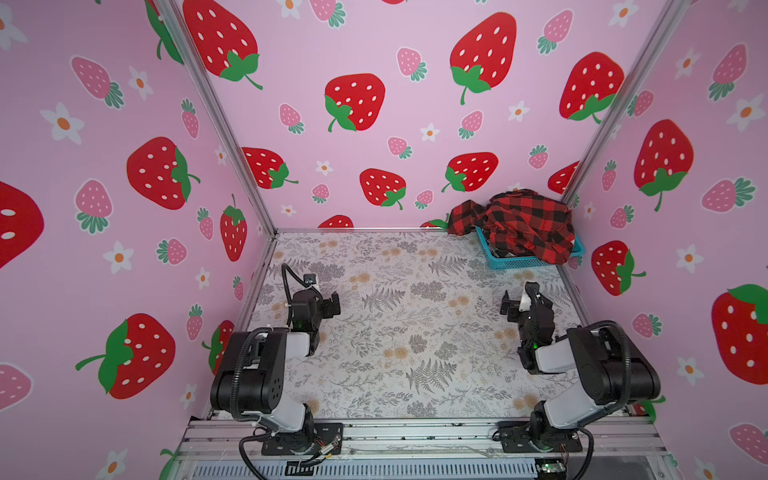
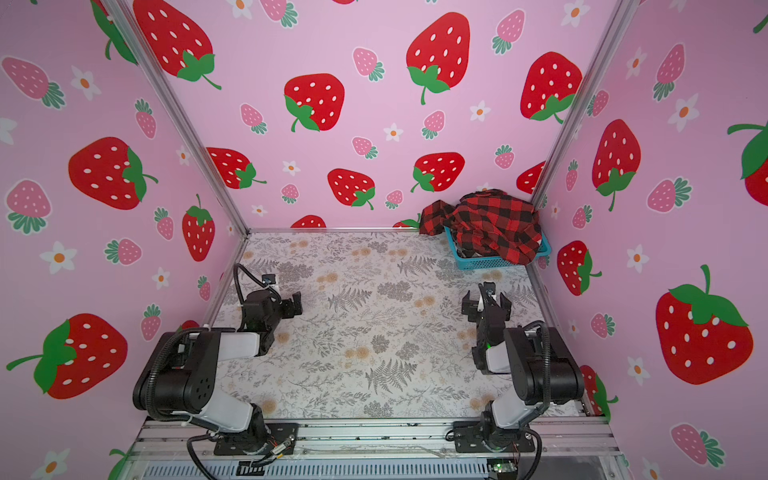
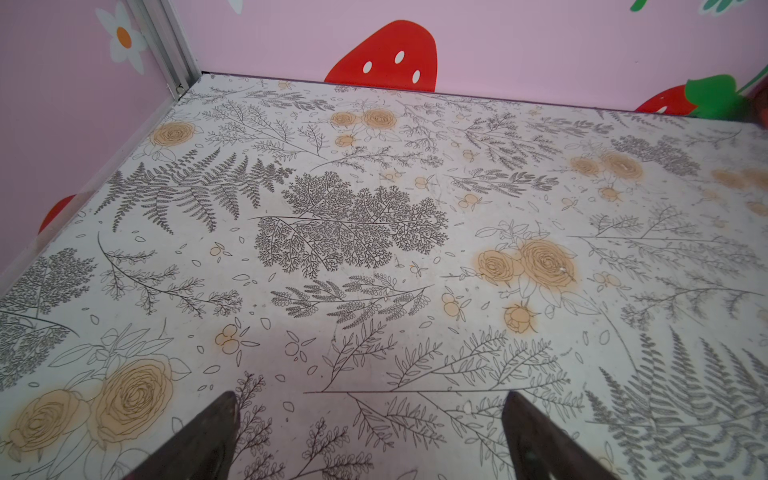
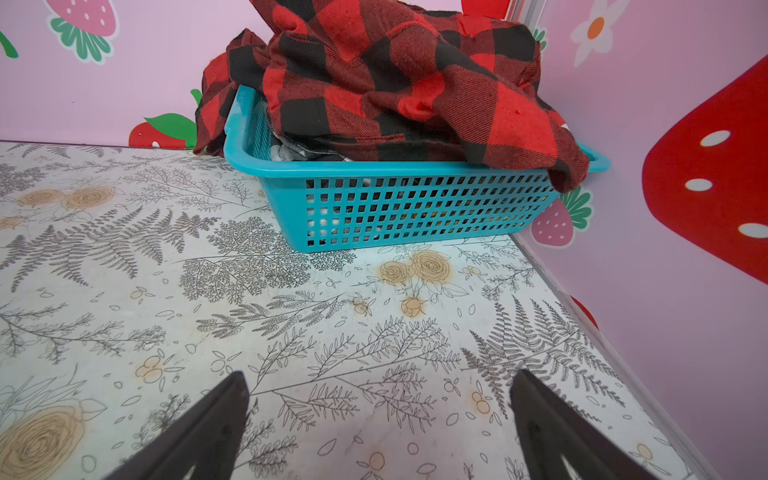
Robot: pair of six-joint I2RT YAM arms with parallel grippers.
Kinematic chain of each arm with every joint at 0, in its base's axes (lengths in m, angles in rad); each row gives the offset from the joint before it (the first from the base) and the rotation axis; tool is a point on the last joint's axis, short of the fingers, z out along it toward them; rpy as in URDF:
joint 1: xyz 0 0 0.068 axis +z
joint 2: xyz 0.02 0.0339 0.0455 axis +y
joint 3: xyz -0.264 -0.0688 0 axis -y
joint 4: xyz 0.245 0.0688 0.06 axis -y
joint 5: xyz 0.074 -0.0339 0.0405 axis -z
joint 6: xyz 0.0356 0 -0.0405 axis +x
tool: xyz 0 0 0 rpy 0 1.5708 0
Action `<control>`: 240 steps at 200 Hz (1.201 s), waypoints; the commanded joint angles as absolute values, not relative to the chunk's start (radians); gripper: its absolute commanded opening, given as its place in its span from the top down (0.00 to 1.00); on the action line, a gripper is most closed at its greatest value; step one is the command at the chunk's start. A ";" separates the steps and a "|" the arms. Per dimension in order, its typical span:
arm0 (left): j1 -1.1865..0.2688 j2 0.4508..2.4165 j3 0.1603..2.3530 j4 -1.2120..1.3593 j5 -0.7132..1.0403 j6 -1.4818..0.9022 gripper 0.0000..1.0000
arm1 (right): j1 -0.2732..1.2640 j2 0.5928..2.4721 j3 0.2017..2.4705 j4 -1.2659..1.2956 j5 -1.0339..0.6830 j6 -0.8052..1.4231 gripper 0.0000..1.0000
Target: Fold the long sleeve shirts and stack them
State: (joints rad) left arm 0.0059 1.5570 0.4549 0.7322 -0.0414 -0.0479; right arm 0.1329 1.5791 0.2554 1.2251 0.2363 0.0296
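Note:
A crumpled red-and-black check long sleeve shirt [image 1: 528, 224] [image 2: 494, 224] [image 4: 395, 75] lies heaped on a teal basket [image 1: 521, 262] [image 2: 490, 263] [image 4: 415, 208] in the table's back right corner, one sleeve hanging over the basket's left rim. Under it a bit of black-and-white cloth [image 4: 307, 151] shows. My left gripper [image 1: 334, 305] [image 2: 296, 305] [image 3: 370, 399] hovers open over the left of the bare table, empty. The right gripper [image 1: 519, 297] [image 2: 486, 297] [image 4: 380, 378] is open and empty too, a short way in front of the basket and facing it.
The floral-print table [image 1: 395, 332] is walled by pink strawberry panels at the left, back and right. The basket stands against the back and right walls. Both arm bases sit on a metal rail [image 1: 415, 432] along the front edge.

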 commanded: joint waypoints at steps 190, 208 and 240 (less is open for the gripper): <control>-0.775 1.488 1.316 -0.473 -0.232 -0.470 0.06 | 0.103 2.214 2.192 -0.781 0.409 0.429 0.05; -0.773 1.487 1.309 -0.490 -0.204 -0.463 0.09 | 0.102 2.261 2.209 -0.765 0.404 0.395 0.30; -0.748 1.472 1.319 -0.521 -0.209 -0.500 0.11 | 0.107 2.296 2.306 -0.839 0.387 0.393 0.90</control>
